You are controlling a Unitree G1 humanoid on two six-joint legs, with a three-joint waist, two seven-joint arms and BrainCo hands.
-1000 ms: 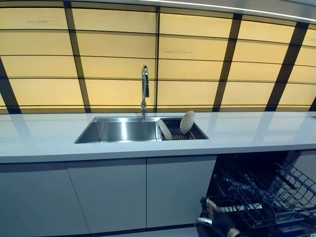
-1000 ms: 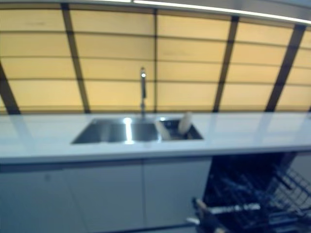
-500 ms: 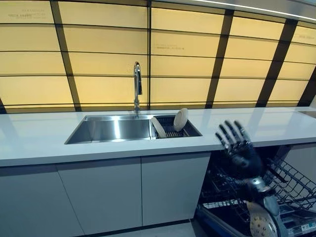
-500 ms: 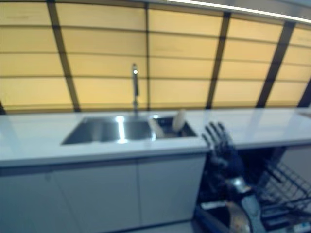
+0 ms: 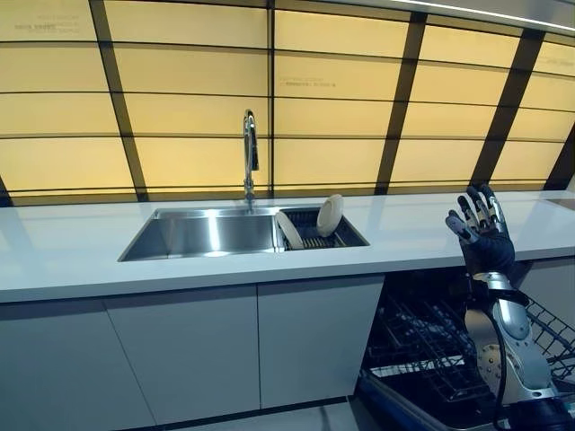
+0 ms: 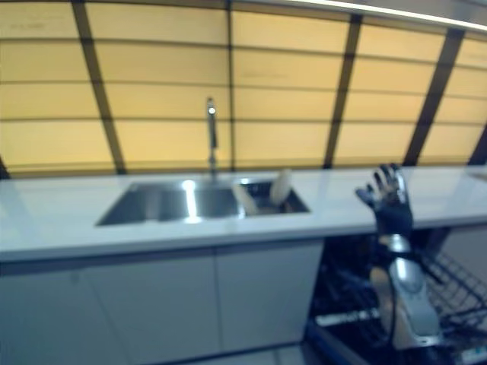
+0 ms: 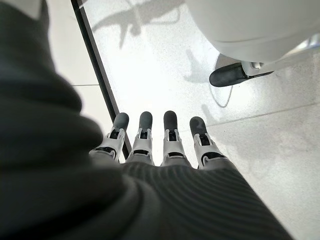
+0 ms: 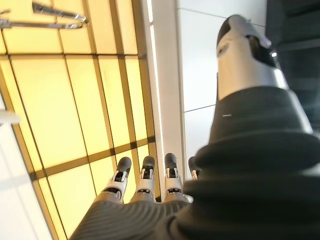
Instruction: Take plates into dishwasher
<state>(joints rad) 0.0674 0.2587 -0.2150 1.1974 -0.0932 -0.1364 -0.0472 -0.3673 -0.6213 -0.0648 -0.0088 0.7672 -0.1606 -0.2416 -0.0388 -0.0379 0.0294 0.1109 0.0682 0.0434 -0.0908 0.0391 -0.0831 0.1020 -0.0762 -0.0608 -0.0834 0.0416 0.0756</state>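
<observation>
Two pale plates stand on edge in the dark rack at the right end of the steel sink [image 5: 171, 241]: one round plate [image 5: 329, 215] leans upright, a second plate [image 5: 287, 230] tilts beside it. My right hand [image 5: 483, 237] is raised over the white counter's front edge, well right of the sink, fingers straight and spread, holding nothing. Below it the dishwasher [image 5: 431, 359] stands open with its wire rack pulled out. My left hand [image 7: 160, 150] shows only in its wrist view, fingers straight, pointing down at the floor.
A tall tap [image 5: 250, 153] rises behind the sink. The white counter [image 5: 72, 260] runs the full width, with grey cabinet doors [image 5: 198, 359] under it. Yellow wall panels with dark strips stand behind.
My right hand has risen from in front of the dishwasher and moved right, to counter height. The plates have not moved.
</observation>
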